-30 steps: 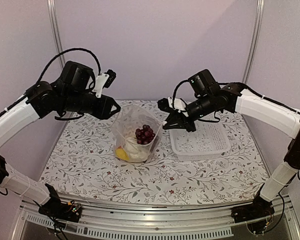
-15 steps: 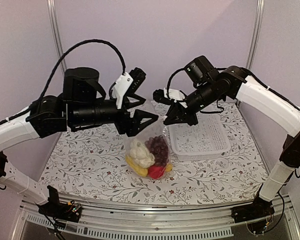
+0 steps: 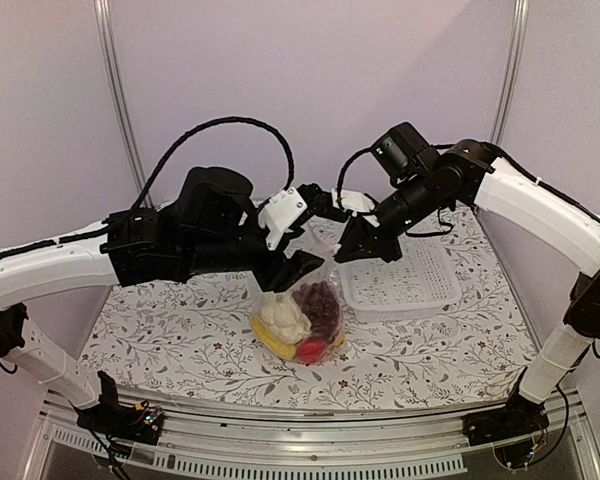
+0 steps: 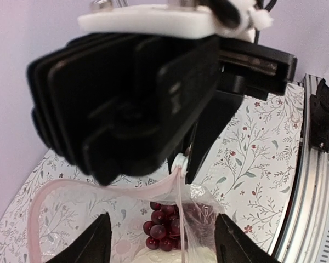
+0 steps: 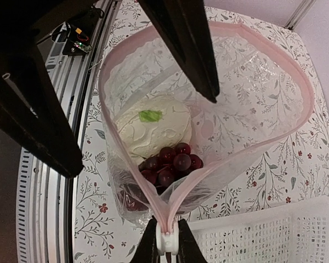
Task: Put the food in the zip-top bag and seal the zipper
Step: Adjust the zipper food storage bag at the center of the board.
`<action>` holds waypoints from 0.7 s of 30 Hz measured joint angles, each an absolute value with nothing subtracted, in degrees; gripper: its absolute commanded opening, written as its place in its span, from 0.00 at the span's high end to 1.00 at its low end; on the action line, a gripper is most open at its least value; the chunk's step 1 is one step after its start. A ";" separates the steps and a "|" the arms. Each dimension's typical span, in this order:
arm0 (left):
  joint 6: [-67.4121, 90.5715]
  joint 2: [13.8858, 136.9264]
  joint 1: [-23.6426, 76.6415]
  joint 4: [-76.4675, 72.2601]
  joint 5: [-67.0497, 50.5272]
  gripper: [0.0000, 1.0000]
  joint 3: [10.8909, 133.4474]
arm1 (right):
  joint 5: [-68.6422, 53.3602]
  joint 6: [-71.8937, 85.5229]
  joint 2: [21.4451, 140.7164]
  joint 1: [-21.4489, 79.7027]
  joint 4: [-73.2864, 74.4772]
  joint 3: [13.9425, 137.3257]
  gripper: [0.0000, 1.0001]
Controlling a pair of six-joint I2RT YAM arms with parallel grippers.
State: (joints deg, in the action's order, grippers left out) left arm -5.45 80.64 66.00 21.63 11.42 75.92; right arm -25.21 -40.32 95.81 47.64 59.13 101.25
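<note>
From above, the zip-top bag (image 3: 330, 283) hangs between both arms over the flowered surface (image 3: 180, 330), just beside the white basket (image 3: 405, 282) — the food (image 3: 295, 322) pooled at its bottom.

Left wrist view: the left gripper (image 4: 164, 233) has its jaws spread wide.

Right wrist view: the right gripper (image 5: 166, 246) jaws pinch the zipper (image 5: 103, 104) at its white end — the mouth gapes over cauliflower (image 5: 153, 134) and grapes (image 5: 172, 164).

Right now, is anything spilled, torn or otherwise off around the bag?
Nothing spilled or torn that I can see. The food sits inside the zip-top bag, with the right tool pinching one end of the zipper. The rest gapes in a wide loop, not yet sealed.
</note>
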 measured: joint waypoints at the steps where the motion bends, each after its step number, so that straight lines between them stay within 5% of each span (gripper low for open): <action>1: -5.87 80.64 66.00 21.65 11.60 0.44 75.92 | -25.23 -40.25 95.46 47.64 59.05 101.03 0.94; 7: -6.17 80.68 66.00 21.74 11.94 0.61 75.81 | -25.45 -39.66 93.93 47.64 58.65 100.57 0.93; 10: -6.33 80.95 66.00 21.82 11.92 0.79 75.70 | -25.61 -39.53 93.89 47.64 58.54 100.31 0.93; 13: -6.04 81.87 65.98 22.00 11.86 0.83 75.70 | -25.61 -39.38 93.82 47.64 58.17 99.85 0.91; 21: -5.89 84.14 65.93 21.80 12.58 1.00 75.81 | -25.39 -38.13 93.17 47.53 56.34 96.86 0.66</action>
